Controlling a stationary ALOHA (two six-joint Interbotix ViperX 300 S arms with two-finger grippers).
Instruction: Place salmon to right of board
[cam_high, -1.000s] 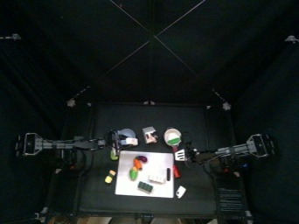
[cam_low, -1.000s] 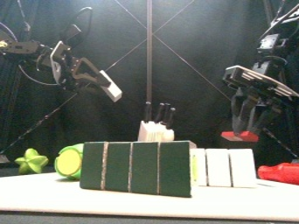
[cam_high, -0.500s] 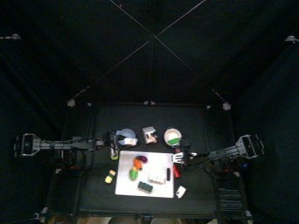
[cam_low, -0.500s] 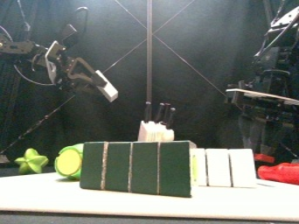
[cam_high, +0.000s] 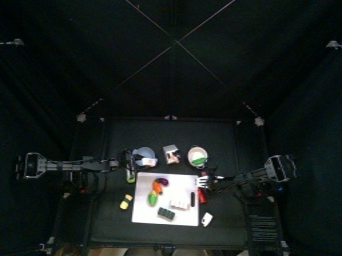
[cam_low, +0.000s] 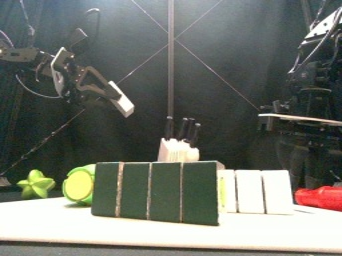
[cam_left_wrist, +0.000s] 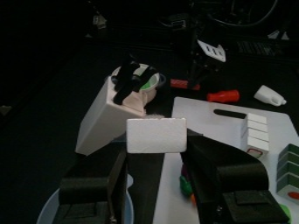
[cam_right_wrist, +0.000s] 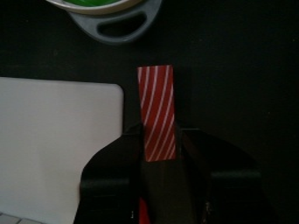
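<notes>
The right pincer (cam_right_wrist: 159, 157) pinches one end of the salmon (cam_right_wrist: 156, 105), a red white-striped strip whose long axis runs straight out from the jaws, parallel to the near edge of the white board (cam_right_wrist: 59, 140). It rests on dark worktop (cam_right_wrist: 233, 87) just beside that edge.

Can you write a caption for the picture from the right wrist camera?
Right gripper around the striped salmon strip, beside the white board, below a pot with a green thing in it.
</notes>
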